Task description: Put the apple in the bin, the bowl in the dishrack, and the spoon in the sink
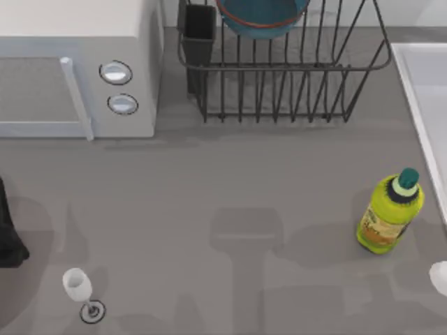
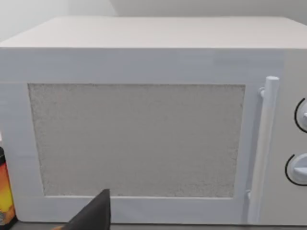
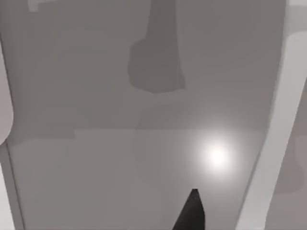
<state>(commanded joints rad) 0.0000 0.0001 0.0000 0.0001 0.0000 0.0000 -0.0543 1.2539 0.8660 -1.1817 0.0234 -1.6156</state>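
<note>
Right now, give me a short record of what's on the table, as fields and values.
bowl: in the dishrack, top centre of the table
microwave: top left, door shut
green bottle: upright, right side, near the sink
glass: lower left, upright
left arm: dark part at the table's left edge
left gripper: faces the microwave door
right gripper: over a pale flat surface

The bowl (image 1: 262, 17) in the dishrack (image 1: 279, 77) and the sink (image 1: 426, 91) are cut by the frame's edges.
</note>
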